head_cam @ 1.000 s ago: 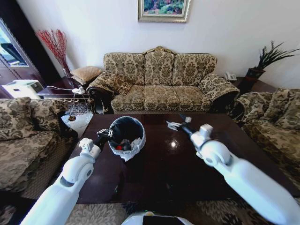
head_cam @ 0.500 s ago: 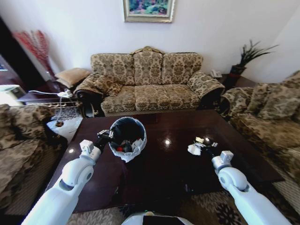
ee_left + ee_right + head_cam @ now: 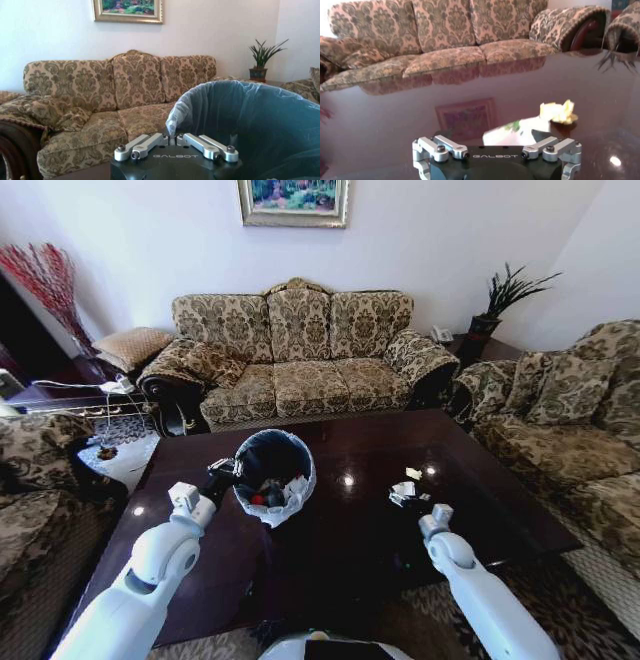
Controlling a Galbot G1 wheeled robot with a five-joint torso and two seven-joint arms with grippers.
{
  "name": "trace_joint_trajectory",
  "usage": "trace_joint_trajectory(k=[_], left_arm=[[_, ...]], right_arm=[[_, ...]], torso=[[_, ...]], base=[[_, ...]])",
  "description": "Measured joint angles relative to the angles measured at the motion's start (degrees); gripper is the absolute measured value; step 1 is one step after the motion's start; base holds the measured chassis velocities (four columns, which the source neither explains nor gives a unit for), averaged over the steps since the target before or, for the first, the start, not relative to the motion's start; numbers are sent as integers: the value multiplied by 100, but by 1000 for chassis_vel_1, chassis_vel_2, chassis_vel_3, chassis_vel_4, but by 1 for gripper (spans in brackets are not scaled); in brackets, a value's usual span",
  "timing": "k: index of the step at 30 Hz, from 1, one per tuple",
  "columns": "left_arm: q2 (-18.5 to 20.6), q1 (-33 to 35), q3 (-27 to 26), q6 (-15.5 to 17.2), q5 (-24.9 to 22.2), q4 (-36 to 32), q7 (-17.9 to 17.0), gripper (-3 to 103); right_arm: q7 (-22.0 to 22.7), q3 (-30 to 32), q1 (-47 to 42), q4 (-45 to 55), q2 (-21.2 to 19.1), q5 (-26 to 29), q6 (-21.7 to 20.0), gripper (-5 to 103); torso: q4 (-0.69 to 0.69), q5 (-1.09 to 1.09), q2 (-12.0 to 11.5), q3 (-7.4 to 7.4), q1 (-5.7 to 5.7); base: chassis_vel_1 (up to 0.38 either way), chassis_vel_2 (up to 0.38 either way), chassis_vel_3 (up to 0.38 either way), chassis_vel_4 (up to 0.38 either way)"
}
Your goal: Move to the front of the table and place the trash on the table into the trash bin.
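Note:
The trash bin [image 3: 273, 470], black with a whitish bag over its rim, stands on the dark glossy table [image 3: 330, 550]. It holds red and white litter. My left gripper [image 3: 224, 472] is shut on the bag-lined rim of the bin [image 3: 250, 123], and in the left wrist view the left gripper [image 3: 172, 139] pinches that rim. Right of the table's middle lies the trash: a white wrapper [image 3: 402, 491] and a pale crumpled tissue [image 3: 413, 473]. My right gripper [image 3: 409, 502] is low over the table, just short of them. In the right wrist view, the right gripper [image 3: 492, 135] stands open around the white wrapper [image 3: 507, 132]. The yellowish tissue [image 3: 560, 111] lies just beyond.
A patterned sofa [image 3: 290, 350] runs behind the table. Armchairs flank it at the left [image 3: 40, 470] and right [image 3: 570, 420]. A potted plant [image 3: 500, 300] stands on a side table at the back right. Carpet shows below the table's right corner.
The whole view has shifted left as the camera turned. My right arm dropped low at the scattered trash. The left gripper kept hold of the bin rim.

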Motion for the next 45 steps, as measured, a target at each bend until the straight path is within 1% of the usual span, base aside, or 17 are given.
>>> trace_joint_trajectory(k=[15,17,20,22,23,24,25,27,29,30,33,34,37,38,40,42,45], left_arm=[[-30,-24,32,-48,11,76,-3,3],[-30,-26,40,-49,11,79,-3,3],[-23,-26,34,-58,11,79,-3,3],[-19,-22,20,-80,11,80,-3,3],[-19,-22,20,-80,11,80,-3,3],[-18,-17,16,-92,11,79,-3,3],[-18,-13,12,-100,11,80,-3,3],[-18,-13,10,-106,11,79,-3,3],[-17,-16,8,-124,8,77,-3,3],[-17,-16,8,-124,8,77,-3,3],[-30,-19,5,-141,7,77,-3,3],[-30,-19,5,-141,7,77,-3,3],[-62,-22,5,-185,7,87,-2,3],[-62,-22,5,-185,7,87,-2,3],[-63,-30,2,-208,7,111,-1,3],[-58,-40,-4,-214,6,123,0,3],[-49,-53,-10,-224,4,140,1,3]], right_arm=[[256,3,-55,8,-2,26,3,103],[266,10,-55,-41,24,15,3,95],[269,14,-55,-73,50,4,3,90],[268,15,-54,-115,81,-5,3,80],[268,15,-54,-115,81,-5,3,80],[267,16,-45,-145,106,-6,3,74],[268,18,-36,-160,123,-6,3,63],[268,18,-33,-162,128,-6,3,63],[271,12,-24,-163,133,-6,-2,52],[271,12,-24,-163,133,-6,-2,52],[276,-4,-1,-170,135,2,-20,35],[276,-4,-1,-170,135,2,-20,35],[276,-32,48,-234,130,9,-29,20],[276,-32,48,-234,130,9,-29,20],[277,-52,75,-259,129,10,-28,10],[277,-67,89,-270,129,12,-28,5],[277,-92,118,-301,135,12,-23,2]], torso=[[-1,-1,0,0,0],[-1,-1,0,0,0],[-1,-1,0,0,0],[0,-1,0,0,0],[0,-1,0,0,0],[0,-1,0,-1,0],[0,-2,0,0,0],[0,-1,0,0,0],[0,-1,0,0,0],[0,-1,0,0,0],[0,-1,0,0,0],[0,-1,0,0,0],[0,-1,0,0,0],[0,-1,0,0,0],[0,-1,0,0,0],[0,-1,0,0,0],[0,-1,0,0,0]], base=[[0,0,0,0],[0,0,0,0],[0,0,0,0],[0,0,0,0],[0,0,0,0],[0,0,0,0],[0,0,0,0],[0,0,0,0],[0,0,0,0],[0,0,0,0],[0,0,0,0],[0,0,0,0],[0,0,0,0],[0,0,0,0],[0,0,0,0],[0,0,0,0],[0,0,0,0]])
